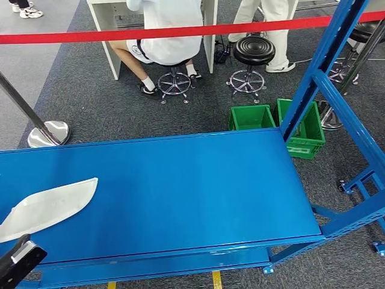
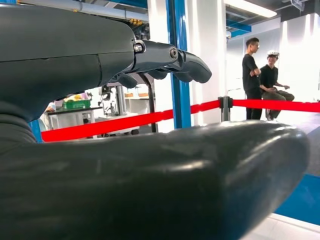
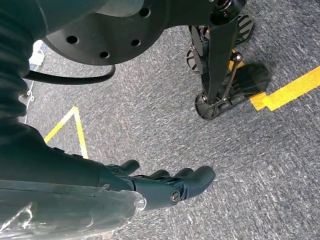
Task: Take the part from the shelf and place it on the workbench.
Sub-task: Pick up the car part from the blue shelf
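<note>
Part (image 1: 50,208) on blue shelf (image 1: 181,192), unlabelled

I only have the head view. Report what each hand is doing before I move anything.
Observer: The right hand hangs over grey carpet, fingers stretched out, holding nothing.
Operator: Now the left one.
Observer: The left hand holds nothing. The gap between its fingers and thumb shows straight through to a red barrier tape.
Operator: Tell me who is on that side.
Observer: Two people in dark tops are beyond that tape, one standing and one seated.
</note>
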### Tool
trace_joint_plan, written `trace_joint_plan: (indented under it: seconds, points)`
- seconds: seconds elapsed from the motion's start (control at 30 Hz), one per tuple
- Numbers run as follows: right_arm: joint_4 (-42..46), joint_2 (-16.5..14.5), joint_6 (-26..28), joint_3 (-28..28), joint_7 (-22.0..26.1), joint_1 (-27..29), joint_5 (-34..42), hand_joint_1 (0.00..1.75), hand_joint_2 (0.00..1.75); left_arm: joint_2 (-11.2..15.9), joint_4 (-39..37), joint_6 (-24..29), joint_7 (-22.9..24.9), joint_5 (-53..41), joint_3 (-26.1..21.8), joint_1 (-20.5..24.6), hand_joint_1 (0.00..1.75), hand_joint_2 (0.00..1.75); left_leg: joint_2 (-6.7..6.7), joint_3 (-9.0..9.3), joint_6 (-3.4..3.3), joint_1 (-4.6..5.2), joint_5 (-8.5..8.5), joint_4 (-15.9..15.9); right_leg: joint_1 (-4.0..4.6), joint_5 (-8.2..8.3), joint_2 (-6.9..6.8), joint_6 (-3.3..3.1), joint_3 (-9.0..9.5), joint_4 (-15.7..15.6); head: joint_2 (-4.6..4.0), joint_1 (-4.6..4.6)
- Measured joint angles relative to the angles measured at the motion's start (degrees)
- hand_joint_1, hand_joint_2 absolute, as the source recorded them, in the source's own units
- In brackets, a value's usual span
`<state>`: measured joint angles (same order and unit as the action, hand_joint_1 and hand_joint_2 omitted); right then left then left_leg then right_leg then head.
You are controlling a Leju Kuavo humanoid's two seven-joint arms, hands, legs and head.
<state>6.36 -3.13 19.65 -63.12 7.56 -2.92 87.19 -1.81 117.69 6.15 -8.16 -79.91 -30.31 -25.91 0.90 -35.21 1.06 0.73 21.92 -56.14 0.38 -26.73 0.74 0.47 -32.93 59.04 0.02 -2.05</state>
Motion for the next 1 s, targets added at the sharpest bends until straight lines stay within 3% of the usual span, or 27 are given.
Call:
trace_joint_plan:
  seconds: [0.3, 0.43, 1.0]
  points:
    - [0.0, 0.0, 0.1, -0.1, -0.1, 0.0, 0.0, 0.00, 1.75, -2.3, -3.4, -2.0, -5.8, 0.3, -5.3, 4.0, 0.00, 0.00, 0.00, 0.01, 0.02, 0.00, 0.01, 0.0, 0.00, 0.00, 0.00, 0.00, 0.00, 0.0, 0.00, 0.00]
    - [0.0, 0.0, 0.0, -0.2, -0.1, -0.1, 0.0, 0.00, 1.75, -2.3, -6.8, -2.4, -6.8, -0.9, -6.2, 6.2, 0.00, 1.75, 0.00, 0.02, 0.03, 0.00, 0.00, 0.0, 0.00, 0.00, 0.00, 0.00, 0.00, 0.0, 0.00, 0.00]
    - [0.0, 0.0, 0.0, -1.0, -0.3, -0.1, 0.0, 0.00, 1.75, -0.7, -13.3, -2.7, -6.8, -1.0, -5.7, 8.7, 0.00, 1.75, 0.00, 0.02, 0.04, 0.00, 0.04, 0.0, 0.00, -0.04, 0.01, -0.05, 0.00, 0.0, 0.00, 0.00]
